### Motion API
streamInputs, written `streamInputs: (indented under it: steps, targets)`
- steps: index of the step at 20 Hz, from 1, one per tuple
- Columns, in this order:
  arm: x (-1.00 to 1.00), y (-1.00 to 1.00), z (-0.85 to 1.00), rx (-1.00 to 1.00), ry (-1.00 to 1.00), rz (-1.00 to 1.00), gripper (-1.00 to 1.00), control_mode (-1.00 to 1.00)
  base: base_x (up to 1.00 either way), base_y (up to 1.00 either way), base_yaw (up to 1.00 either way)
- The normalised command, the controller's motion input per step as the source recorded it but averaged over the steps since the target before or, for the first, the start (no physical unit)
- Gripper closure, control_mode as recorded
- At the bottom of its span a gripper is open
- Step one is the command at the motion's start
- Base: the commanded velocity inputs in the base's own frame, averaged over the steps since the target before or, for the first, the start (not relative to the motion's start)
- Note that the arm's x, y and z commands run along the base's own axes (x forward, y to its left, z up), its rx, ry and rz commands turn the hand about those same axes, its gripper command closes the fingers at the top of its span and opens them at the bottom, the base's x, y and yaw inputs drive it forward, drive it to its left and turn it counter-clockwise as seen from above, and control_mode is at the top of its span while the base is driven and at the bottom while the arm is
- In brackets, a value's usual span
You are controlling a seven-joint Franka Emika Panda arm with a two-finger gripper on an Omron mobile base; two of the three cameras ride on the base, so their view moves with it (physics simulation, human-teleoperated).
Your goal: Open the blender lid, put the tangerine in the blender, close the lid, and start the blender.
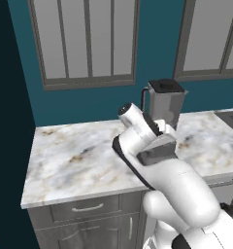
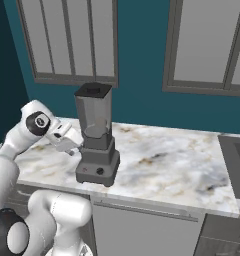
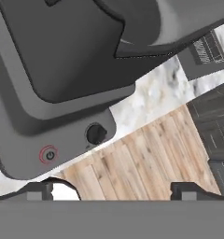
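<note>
In the left base view the white arm rises from 5 o'clock and covers most of the blender (image 1: 168, 104); just the upper pitcher and the blender lid (image 1: 165, 86), seated flat on top, clear the arm at about 1 o'clock. The marble tabletop (image 1: 74, 158) spreads toward 9 o'clock, with grey drawers (image 1: 87, 209) under its front edge and two windows (image 1: 84, 41) on the teal wall behind.

The right base view has the blender (image 2: 97, 137) whole: boxy dark base with a small front knob, translucent pitcher above, the blender lid (image 2: 93, 90) closed on it. The arm comes in from 8 o'clock, and the tool (image 2: 72, 146) sits just beside the blender's base at its 9 o'clock side; from here I cannot tell whether it touches. A dark sink (image 2: 236, 165) lies at 3 o'clock in the tabletop (image 2: 167, 160).

The hand view looks close along the blender (image 3: 58, 88), showing more closely a red-ringed power button (image 3: 49, 155) and the knob (image 3: 95, 134) on the base's face. The tool's (image 3: 114, 189) fingertips (image 3: 37, 190) stand far apart at 7 and 5 o'clock, wide open with nothing between them. Wood floor (image 3: 142, 163) shows past the tabletop (image 3: 146, 95) edge.
</note>
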Motion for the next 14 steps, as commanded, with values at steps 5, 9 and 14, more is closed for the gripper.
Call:
streamInputs:
  steps: [5, 9, 14]
  targets:
    - [0.0, -0.18, -0.6, -0.05, -0.11, 0.0, -1.0, -1.0, 0.0, 0.0, 0.0]
    - [0.02, -0.32, -0.25, -0.01, -0.01, 0.02, -1.0, -1.0, 0.0, 0.0, 0.0]
    - [0.0, -0.31, -0.23, 0.0, 0.0, 0.09, -1.0, -1.0, 0.0, 0.0, 0.0]
